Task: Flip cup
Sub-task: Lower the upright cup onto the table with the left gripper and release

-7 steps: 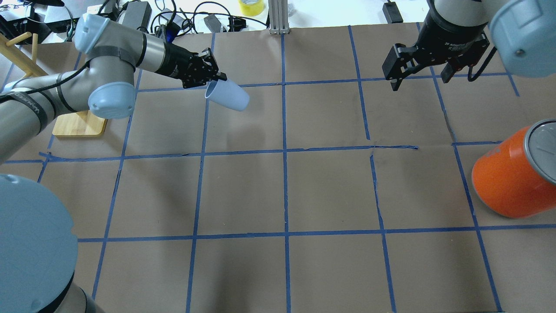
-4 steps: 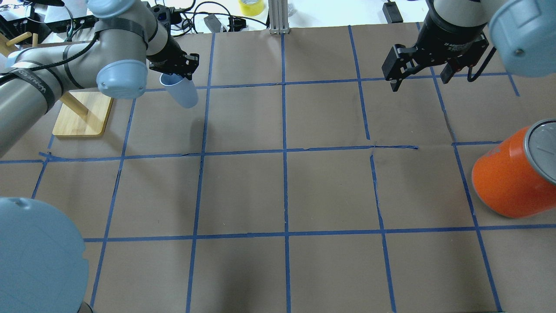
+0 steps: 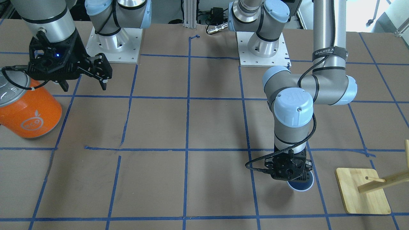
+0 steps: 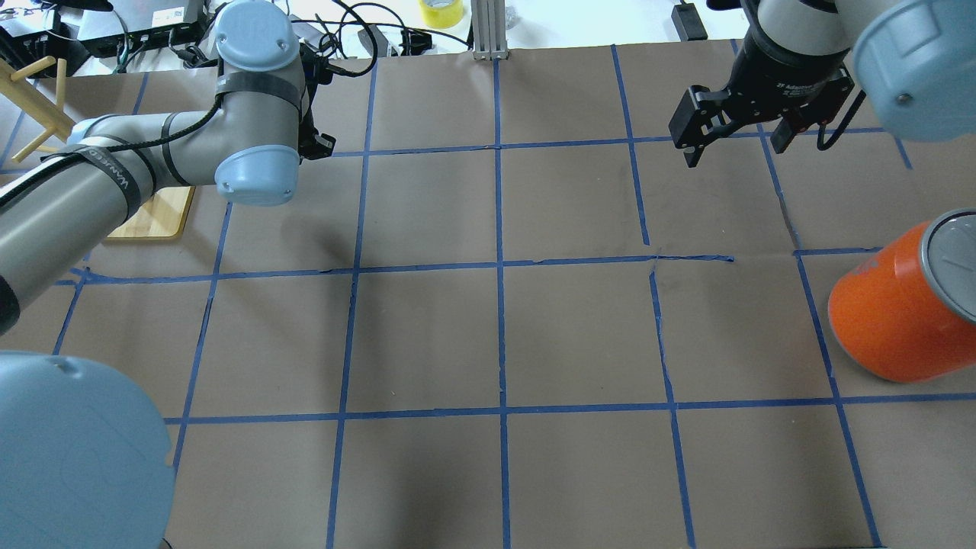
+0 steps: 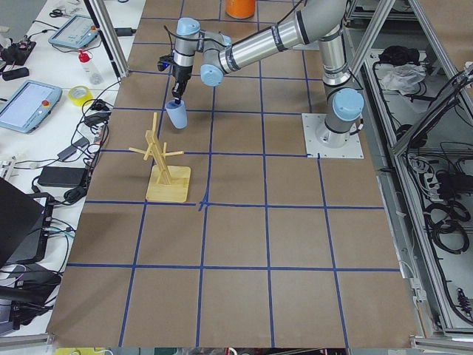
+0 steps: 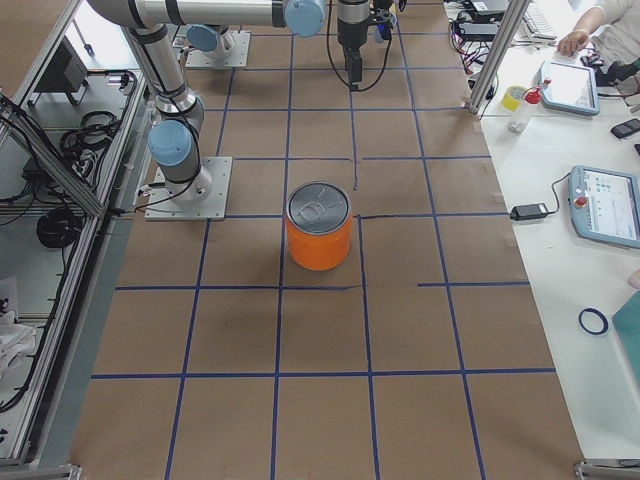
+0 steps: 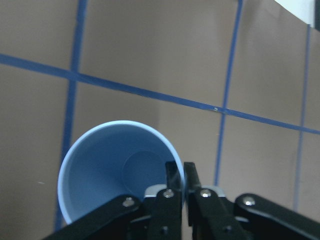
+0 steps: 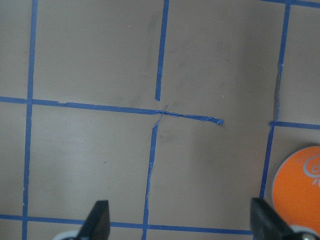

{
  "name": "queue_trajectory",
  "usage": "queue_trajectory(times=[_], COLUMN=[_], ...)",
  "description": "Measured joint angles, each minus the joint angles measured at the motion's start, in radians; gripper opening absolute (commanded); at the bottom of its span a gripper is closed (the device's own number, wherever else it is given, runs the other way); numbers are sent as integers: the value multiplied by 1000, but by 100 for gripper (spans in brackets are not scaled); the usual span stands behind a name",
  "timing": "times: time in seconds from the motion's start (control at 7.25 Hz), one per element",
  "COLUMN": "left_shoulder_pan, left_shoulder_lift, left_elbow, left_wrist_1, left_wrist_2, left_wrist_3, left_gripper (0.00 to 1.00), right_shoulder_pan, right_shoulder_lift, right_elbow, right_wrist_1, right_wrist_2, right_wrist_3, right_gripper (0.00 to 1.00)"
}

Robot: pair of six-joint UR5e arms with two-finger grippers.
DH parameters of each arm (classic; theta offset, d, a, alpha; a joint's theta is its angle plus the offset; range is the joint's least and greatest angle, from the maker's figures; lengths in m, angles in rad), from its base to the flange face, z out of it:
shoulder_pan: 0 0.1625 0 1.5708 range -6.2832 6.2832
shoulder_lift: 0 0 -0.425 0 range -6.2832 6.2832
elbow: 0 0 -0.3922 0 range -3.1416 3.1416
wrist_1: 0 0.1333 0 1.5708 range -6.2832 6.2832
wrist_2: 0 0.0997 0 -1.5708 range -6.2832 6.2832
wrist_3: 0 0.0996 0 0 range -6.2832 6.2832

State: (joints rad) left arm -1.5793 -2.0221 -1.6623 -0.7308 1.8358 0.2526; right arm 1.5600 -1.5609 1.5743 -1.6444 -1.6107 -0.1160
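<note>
Two grippers: the left gripper [image 7: 179,172] pinches the rim of the pale blue cup [image 7: 110,170], upright and mouth up directly beneath it; the right gripper [image 4: 734,146] hovers spread wide, well apart.

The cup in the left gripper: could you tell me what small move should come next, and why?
Probably lower the cup straight down until its base sits on the table. The left gripper is shut on the rim and the mouth faces up, so the flip looks done, but no view settles whether the base touches yet.
</note>
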Motion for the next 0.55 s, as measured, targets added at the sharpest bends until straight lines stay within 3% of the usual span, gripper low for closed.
queue_trajectory(times=[0.28,0.55], left_shoulder_pan=[14,47], left_shoulder_lift=[9,24], left_elbow=[-54,-72], left_wrist_1=[114,132], left_wrist_2=[-67,-119], left_wrist_3=[6,27], left_gripper=[0,0], right_shoulder_pan=[0,0], right_shoulder_lift=[0,0], right_elbow=[1,1], right_wrist_1=[2,2], right_wrist_2=[0,0], right_wrist_3=[0,-1], right_gripper=[100,100])
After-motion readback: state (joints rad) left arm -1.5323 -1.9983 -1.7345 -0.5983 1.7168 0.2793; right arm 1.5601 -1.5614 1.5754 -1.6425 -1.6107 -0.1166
